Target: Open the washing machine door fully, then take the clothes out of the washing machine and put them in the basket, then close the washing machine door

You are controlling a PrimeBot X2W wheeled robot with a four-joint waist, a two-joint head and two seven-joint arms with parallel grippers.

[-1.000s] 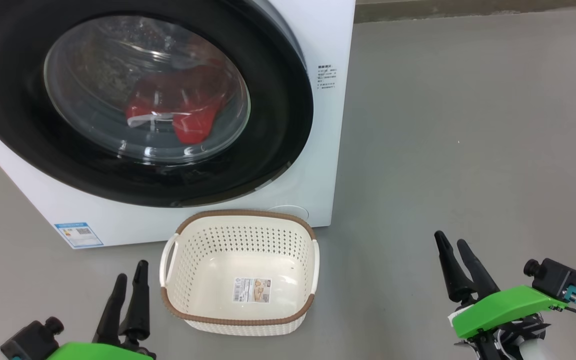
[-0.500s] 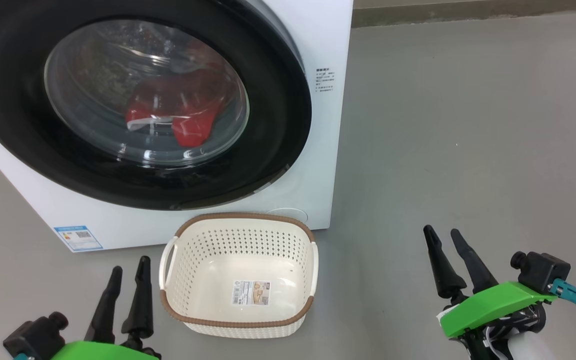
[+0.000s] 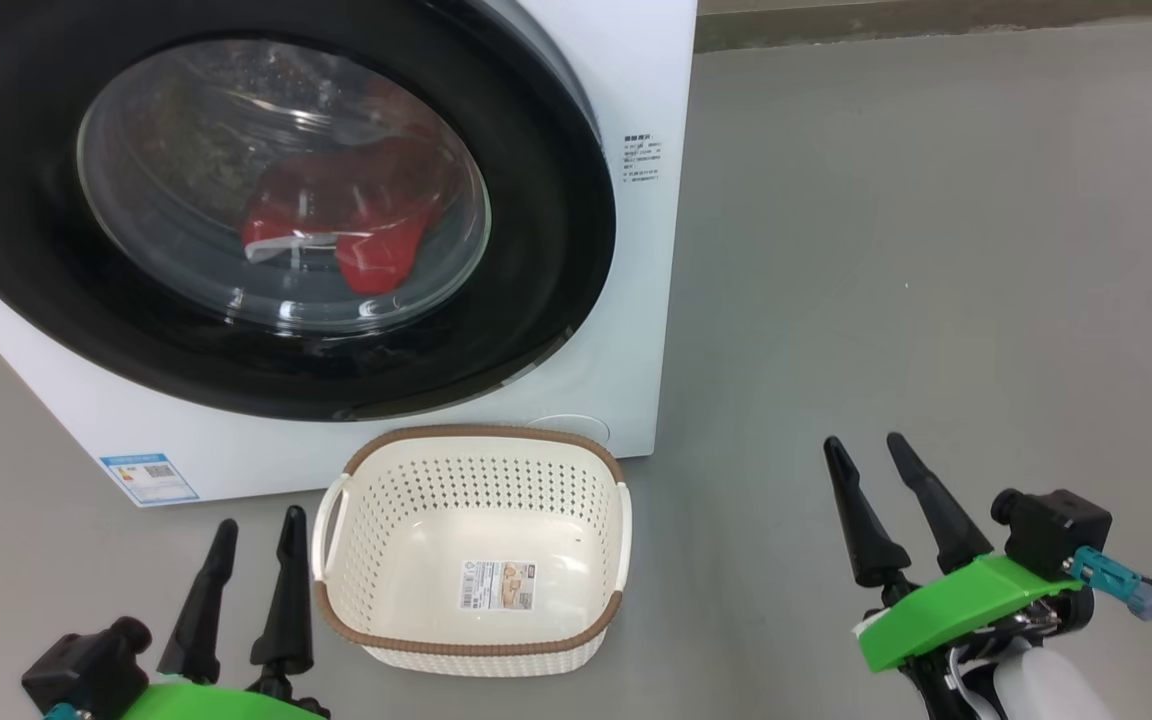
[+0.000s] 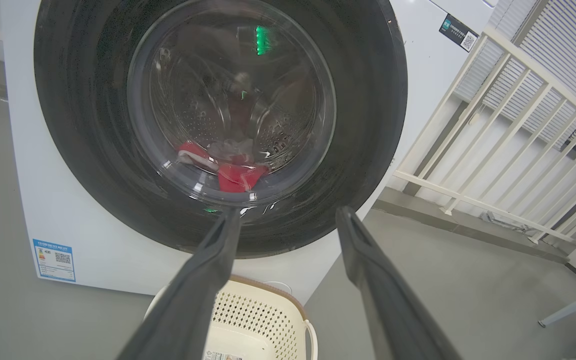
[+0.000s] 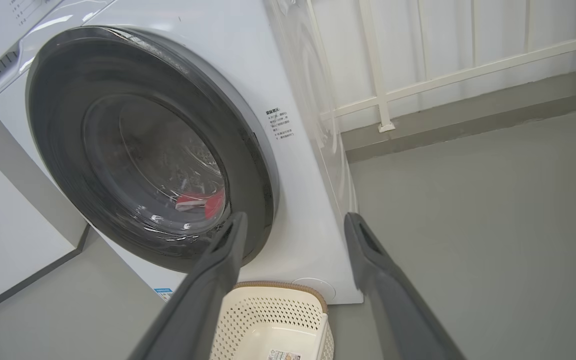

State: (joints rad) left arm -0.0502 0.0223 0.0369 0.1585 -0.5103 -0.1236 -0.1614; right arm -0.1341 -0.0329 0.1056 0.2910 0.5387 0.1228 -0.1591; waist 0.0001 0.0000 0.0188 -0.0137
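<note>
While left gripper (image 3: 259, 520) and right gripper (image 3: 864, 442) hang spread, empty: one basket (image 3: 481, 432), one washing machine (image 3: 636, 300), red clothes (image 3: 366, 230) uncountable behind the cropped door (image 3: 556, 200).

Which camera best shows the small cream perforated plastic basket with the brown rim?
The head view: it looks down on the whole cream perforated plastic basket, brown rim, both white handles and paper label included. Each wrist view cuts it off at the bottom edge, showing its far part.
</note>
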